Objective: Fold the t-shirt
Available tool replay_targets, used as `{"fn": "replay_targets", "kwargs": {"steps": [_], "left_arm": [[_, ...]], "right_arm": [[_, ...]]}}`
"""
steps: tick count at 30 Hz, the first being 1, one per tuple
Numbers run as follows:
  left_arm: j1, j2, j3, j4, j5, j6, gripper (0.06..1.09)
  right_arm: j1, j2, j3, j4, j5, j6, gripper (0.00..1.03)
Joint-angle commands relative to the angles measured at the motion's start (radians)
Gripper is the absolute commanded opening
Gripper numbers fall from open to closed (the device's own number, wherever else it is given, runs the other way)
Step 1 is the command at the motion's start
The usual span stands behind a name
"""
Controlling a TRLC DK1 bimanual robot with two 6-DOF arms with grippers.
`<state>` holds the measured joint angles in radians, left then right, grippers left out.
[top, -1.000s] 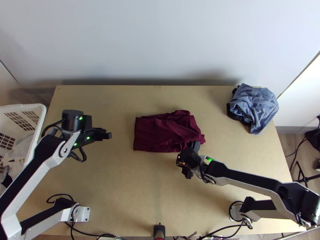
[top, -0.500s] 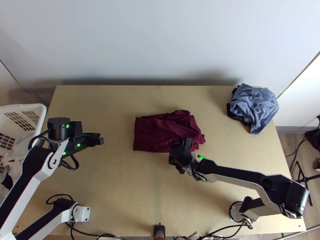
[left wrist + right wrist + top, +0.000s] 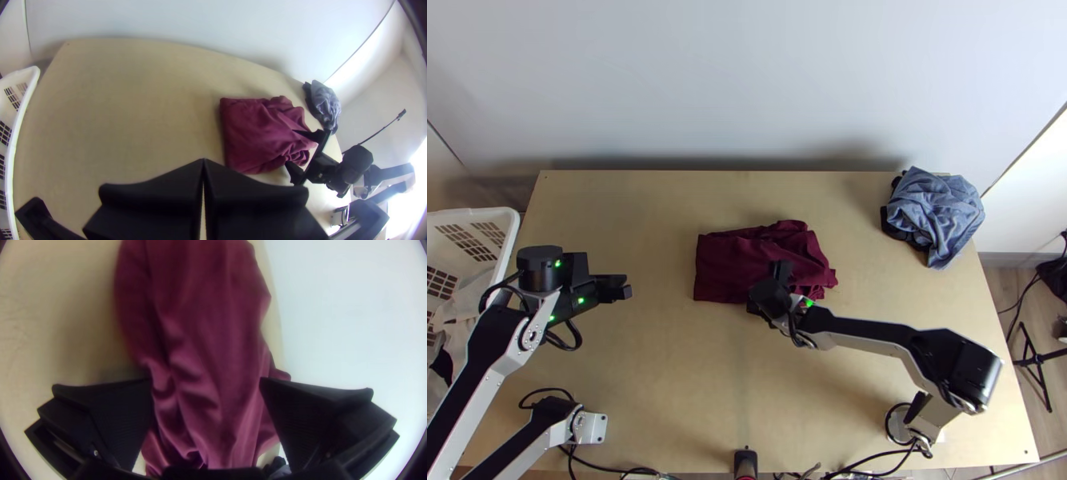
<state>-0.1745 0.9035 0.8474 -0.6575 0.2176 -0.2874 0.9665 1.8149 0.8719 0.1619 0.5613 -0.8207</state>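
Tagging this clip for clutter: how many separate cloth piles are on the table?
2: the maroon t-shirt, mid-table, and the blue-grey cloth with black cloth beneath, at the far right corner. More may be hidden inside.

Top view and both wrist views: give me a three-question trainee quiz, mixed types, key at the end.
1. True or false: the right gripper, at the maroon t-shirt, has its fingers shut.
2. The blue-grey cloth lies at which part of the table in the top view? A) far left corner B) far right corner C) near edge
3. Fill in, open or shut: the left gripper's fingers are ____.

Key: 1 false; 2 B; 3 shut
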Motion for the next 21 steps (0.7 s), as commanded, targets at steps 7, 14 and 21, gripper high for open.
{"fn": "replay_targets", "kwargs": {"steps": [7,14,21], "left_arm": [[-0.008,-0.086,-0.010,-0.045,0.019,-0.033,0.12],[-0.014,-0.126,-0.001,-0.119,0.023,-0.032,0.12],[0.000,-0.169,0.013,-0.156,0.022,-0.015,0.11]], "right_arm": [[-0.032,0.167,0.091,0.094,0.034,-0.075,0.64],[-0.049,0.142,0.056,0.238,0.038,-0.175,0.03],[-0.152,-0.011,0.059,0.266,0.048,-0.205,0.03]]}}
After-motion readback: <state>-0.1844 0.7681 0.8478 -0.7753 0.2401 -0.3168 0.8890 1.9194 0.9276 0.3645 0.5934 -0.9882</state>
